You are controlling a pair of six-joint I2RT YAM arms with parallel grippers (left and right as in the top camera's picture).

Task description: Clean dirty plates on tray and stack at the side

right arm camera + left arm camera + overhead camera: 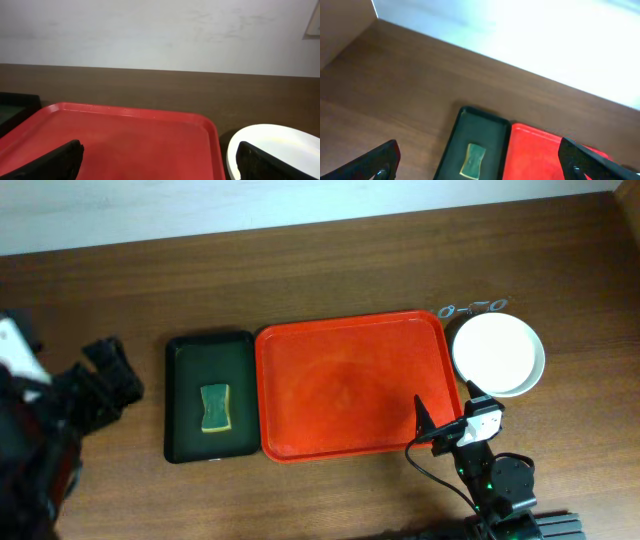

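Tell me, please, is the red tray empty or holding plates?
Empty: the red tray shows only bare surface, and the white plate sits on the table beside it.

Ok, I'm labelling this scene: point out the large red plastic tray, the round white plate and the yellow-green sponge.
Large red plastic tray point(350, 385), overhead view, bare middle of its floor.
Round white plate point(497, 350), overhead view, centre of its face.
Yellow-green sponge point(215, 408), overhead view, middle of its top.
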